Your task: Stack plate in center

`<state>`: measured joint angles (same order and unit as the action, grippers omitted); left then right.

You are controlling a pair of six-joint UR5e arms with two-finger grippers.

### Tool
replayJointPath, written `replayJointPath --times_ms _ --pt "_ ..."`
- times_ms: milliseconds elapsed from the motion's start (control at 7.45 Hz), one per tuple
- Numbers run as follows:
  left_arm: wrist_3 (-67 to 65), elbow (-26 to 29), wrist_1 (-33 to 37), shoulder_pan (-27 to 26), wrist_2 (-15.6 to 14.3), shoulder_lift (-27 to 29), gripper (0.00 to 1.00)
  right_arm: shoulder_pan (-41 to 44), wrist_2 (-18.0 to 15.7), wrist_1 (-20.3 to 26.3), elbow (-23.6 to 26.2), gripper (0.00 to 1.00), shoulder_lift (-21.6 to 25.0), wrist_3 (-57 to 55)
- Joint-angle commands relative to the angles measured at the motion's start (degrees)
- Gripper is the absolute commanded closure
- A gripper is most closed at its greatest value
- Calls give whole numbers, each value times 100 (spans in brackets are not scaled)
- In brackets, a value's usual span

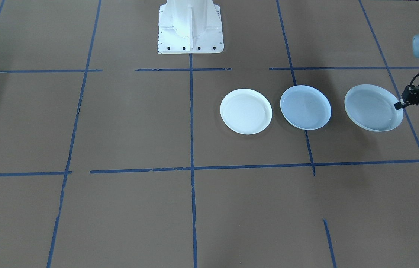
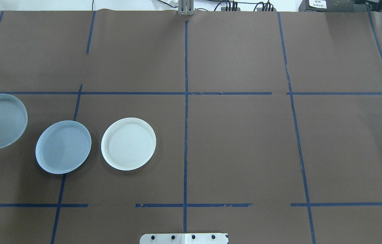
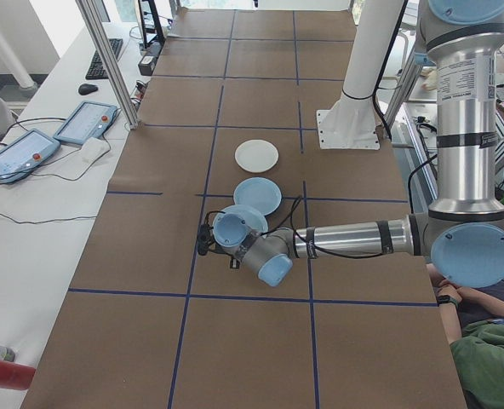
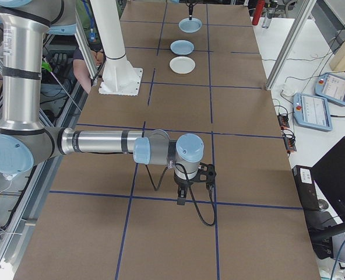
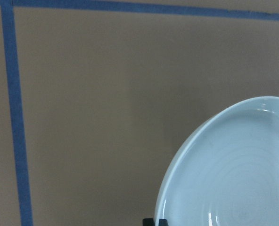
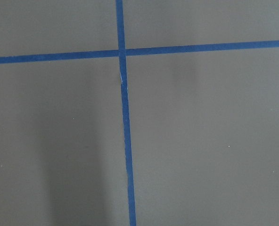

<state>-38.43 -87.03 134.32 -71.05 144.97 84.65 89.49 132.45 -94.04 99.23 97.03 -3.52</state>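
Looking down in the front-facing view on three plates in a row, right of centre on the brown paper-covered counter (image 1: 127, 123). Finding the round shallow pale blue-grey matte plate (image 1: 305, 107) in the middle of that row, lying flat across a blue tape line (image 1: 309, 147), apart from both neighbours. Noting the whiter round plate (image 1: 246, 111) towards frame centre, also flat on the counter. Noting the glossy pale blue plate with concentric rings (image 1: 373, 108) nearest the right edge, looking tilted and lifted off the paper.

Reaching in from the right edge there, the left claw (image 1: 399, 105), with jaws clamped together on the outer rim of the glossy plate. Showing only that plate's rim and two black fingertips (image 5: 156, 221) at the bottom of the left wrist view.

Hanging over bare paper low in the exterior right view, well apart from the plates: the right claw (image 4: 181, 199), pointing down. Unable to tell whether its jaws are apart or together.
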Motion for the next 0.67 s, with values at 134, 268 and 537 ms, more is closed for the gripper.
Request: replayJointPath --times_ms 134,268,537 --pt "-1670 -690 59 1089 -713 25 100 -1 0 0 0 0 0 0" --pt "-2059 -901 59 1372 -724 34 100 -1 0 -9 0 0 0 0" --pt "-2702 -947 234 2005 -1100 69 100 -1 0 0 0 0 0 0"
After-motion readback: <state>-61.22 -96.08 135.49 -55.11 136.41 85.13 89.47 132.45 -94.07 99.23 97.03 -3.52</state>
